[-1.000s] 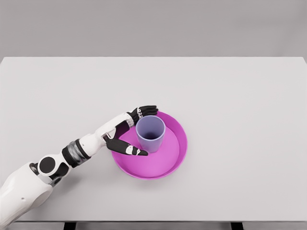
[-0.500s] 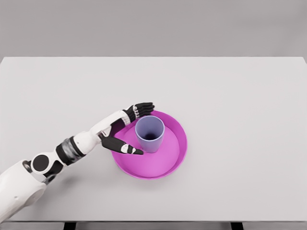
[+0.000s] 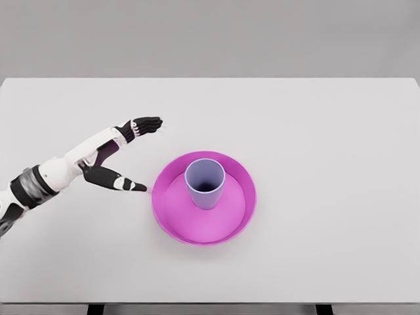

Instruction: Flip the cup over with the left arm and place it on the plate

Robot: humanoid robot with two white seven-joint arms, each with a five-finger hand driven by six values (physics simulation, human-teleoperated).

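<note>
Lavender cup (image 3: 205,183) upright on plate (image 3: 223,223), left hand (image 3: 117,159) apart

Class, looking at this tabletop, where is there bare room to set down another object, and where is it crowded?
Bare table lies right of the pink plate, behind it to the far edge, and along the near edge. It is crowded left of the plate, where the left robot hand hovers. The cup occupies the plate.

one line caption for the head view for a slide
Lilac cup upright, mouth up, on the pink plate; open left hand off to the plate's left above the white table.
</note>
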